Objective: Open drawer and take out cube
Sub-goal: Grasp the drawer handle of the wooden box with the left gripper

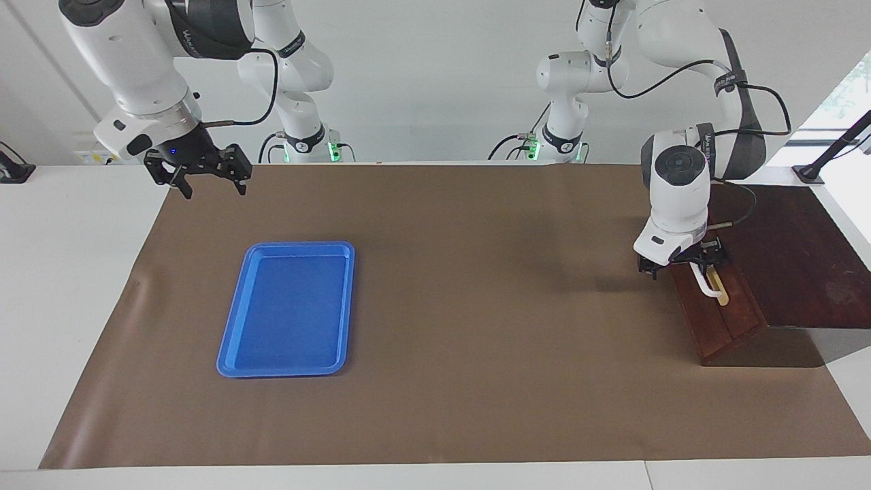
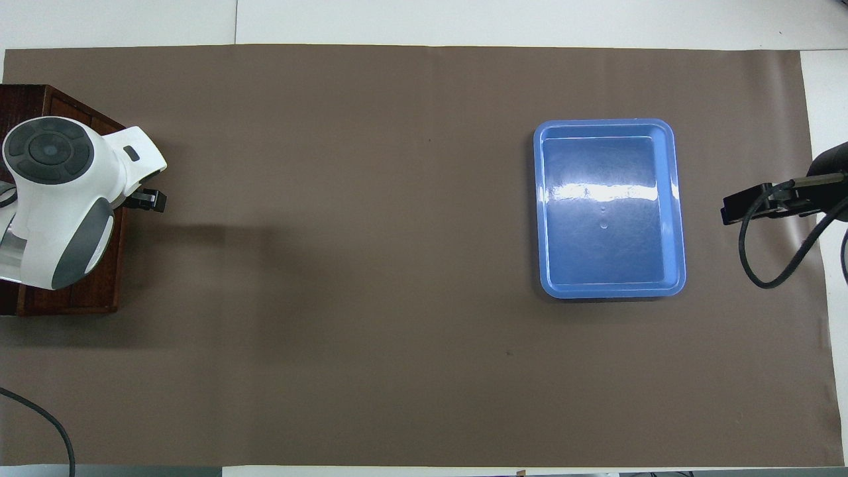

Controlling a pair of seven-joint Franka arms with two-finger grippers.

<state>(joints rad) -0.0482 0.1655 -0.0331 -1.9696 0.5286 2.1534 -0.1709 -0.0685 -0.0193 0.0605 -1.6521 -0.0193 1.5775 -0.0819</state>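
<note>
The drawer (image 1: 722,320) is a dark reddish-brown front with a white bar handle (image 1: 706,286) on a yellow strip. It sits flush in the dark wooden box (image 1: 796,258) at the left arm's end of the table. My left gripper (image 1: 684,264) is at the handle's end nearer to the robots. In the overhead view the left arm covers most of the box (image 2: 73,301), and only the gripper's tip (image 2: 147,199) shows. My right gripper (image 1: 211,185) is open and empty, raised over the mat's edge at the right arm's end. The cube is hidden.
A blue tray (image 1: 289,309) lies empty on the brown mat toward the right arm's end; it also shows in the overhead view (image 2: 608,207). The right gripper (image 2: 745,207) hangs beside it there. The brown mat (image 1: 476,306) covers the table.
</note>
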